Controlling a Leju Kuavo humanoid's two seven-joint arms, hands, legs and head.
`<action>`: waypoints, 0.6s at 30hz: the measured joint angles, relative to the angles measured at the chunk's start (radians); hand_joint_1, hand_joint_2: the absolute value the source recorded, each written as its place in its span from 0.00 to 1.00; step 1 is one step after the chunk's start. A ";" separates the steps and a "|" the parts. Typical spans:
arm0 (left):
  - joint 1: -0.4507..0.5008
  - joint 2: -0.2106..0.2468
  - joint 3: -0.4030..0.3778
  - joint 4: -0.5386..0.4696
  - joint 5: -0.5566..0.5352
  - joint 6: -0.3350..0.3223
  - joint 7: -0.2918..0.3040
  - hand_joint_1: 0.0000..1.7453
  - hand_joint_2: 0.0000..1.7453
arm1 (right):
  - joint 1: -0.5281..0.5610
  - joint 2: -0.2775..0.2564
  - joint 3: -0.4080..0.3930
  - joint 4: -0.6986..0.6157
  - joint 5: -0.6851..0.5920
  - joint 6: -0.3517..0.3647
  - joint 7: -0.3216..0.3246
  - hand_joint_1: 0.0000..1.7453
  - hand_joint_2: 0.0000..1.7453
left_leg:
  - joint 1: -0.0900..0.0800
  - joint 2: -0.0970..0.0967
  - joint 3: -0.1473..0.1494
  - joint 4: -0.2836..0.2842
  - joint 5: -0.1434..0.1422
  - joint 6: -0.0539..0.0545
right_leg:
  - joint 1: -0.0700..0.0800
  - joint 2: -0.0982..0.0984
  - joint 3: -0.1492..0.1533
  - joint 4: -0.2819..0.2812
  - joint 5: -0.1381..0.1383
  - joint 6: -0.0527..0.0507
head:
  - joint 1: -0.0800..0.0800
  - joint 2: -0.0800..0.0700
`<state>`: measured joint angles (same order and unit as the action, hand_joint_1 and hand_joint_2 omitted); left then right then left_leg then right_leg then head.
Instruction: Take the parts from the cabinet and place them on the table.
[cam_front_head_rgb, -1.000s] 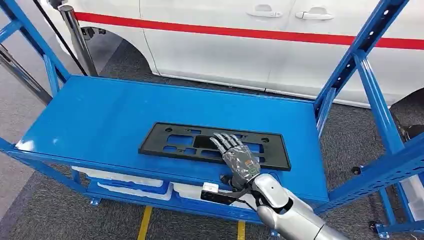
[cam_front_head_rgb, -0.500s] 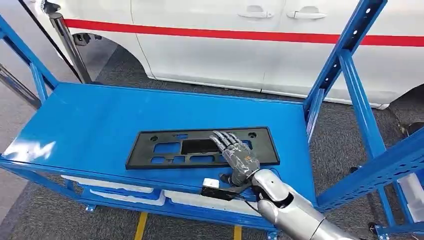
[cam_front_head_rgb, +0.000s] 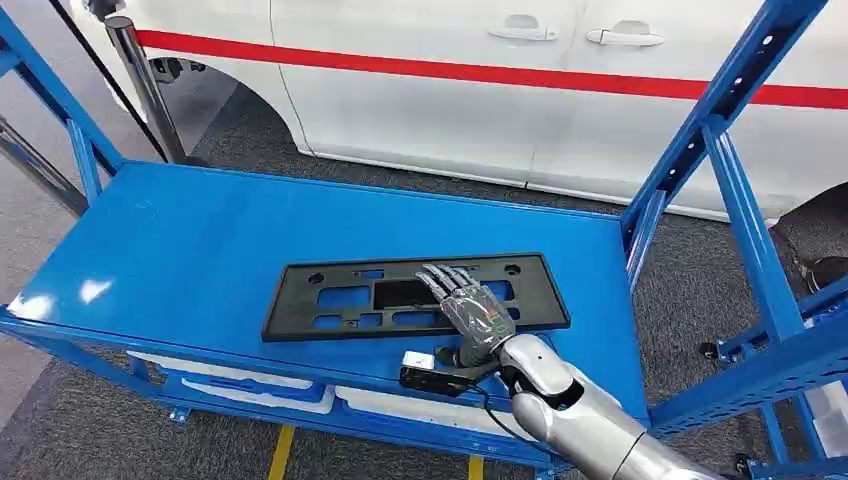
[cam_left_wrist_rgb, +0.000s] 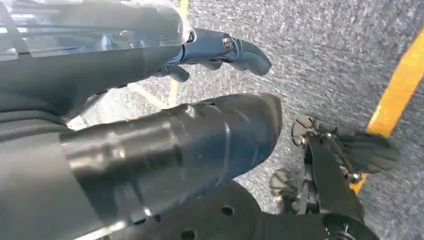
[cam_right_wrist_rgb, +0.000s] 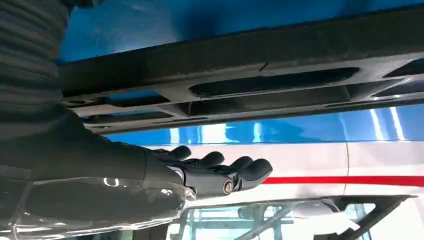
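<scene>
Head view. We list one blue steel shelf (cam_front_head_rgb: 200, 250), its top deck taking up the middle of the frame. On the deck lies one black license-plate frame (cam_front_head_rgb: 340, 298), flat, long side running 9 to 3 o'clock, placed toward the 5 o'clock part of the deck near the front edge. Our right hand (cam_front_head_rgb: 472, 310) comes in from 5 o'clock on a silver arm and lies over the right-hand part of the frame, fingers (cam_front_head_rgb: 440, 280) stretched out straight and close together, pointing to about 11 o'clock across the cut-outs. We cannot tell from here whether the palm presses on the frame or hangs just above it; nothing is clasped. Beyond the shelf at 12 o'clock stands a white car (cam_front_head_rgb: 480, 90) with a red stripe; white trays (cam_front_head_rgb: 250, 385) sit on the lower level at 7 o'clock.

Left wrist view. We list our left hand (cam_left_wrist_rgb: 150, 100), thick grey thumb and darker fingers (cam_left_wrist_rgb: 235, 50) extended, holding nothing, above grey carpet (cam_left_wrist_rgb: 325, 55) with a yellow floor line (cam_left_wrist_rgb: 395, 100).

Right wrist view. We list the right hand's dark fingers (cam_right_wrist_rgb: 230, 172), slightly bent and unclenched, with the black frame's ribbed bar (cam_right_wrist_rgb: 250, 75) just beside them, apart from the fingertips, and the blue deck behind it.
</scene>
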<state>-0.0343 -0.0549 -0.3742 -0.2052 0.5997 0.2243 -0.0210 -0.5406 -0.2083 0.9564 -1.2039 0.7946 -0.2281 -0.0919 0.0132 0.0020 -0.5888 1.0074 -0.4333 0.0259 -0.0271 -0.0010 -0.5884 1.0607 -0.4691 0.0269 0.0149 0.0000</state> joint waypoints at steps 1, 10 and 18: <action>0.000 0.000 0.000 0.000 0.000 0.000 -0.002 0.00 0.00 | -0.003 0.000 0.002 0.002 -0.003 0.002 -0.001 0.98 1.00 | -0.006 -0.002 -0.006 0.010 -0.005 -0.008 | 0.009 0.002 0.006 -0.018 -0.018 -0.004 | 0.000 0.000; -0.001 0.000 0.000 0.000 0.000 -0.008 -0.004 0.00 0.00 | -0.010 0.002 0.006 0.009 -0.006 0.010 -0.005 1.00 1.00 | 0.001 -0.003 -0.125 0.275 -0.151 -0.045 | 0.008 0.001 0.006 -0.028 -0.005 -0.054 | -0.001 0.000; -0.003 0.003 0.001 0.000 0.001 -0.018 -0.018 0.00 0.00 | -0.029 0.002 0.008 0.012 -0.008 0.012 0.000 1.00 1.00 | -0.008 -0.005 0.006 0.009 -0.016 -0.022 | 0.013 0.007 0.014 -0.028 -0.010 -0.035 | -0.001 0.000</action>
<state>-0.0377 -0.0523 -0.3735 -0.2052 0.6008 0.2068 -0.0385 -0.5693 -0.2068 0.9644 -1.1921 0.7862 -0.2163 -0.0919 0.0053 -0.0030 -0.5832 1.0168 -0.4496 0.0042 -0.0136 0.0056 -0.5744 1.0324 -0.4789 -0.0086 0.0141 0.0000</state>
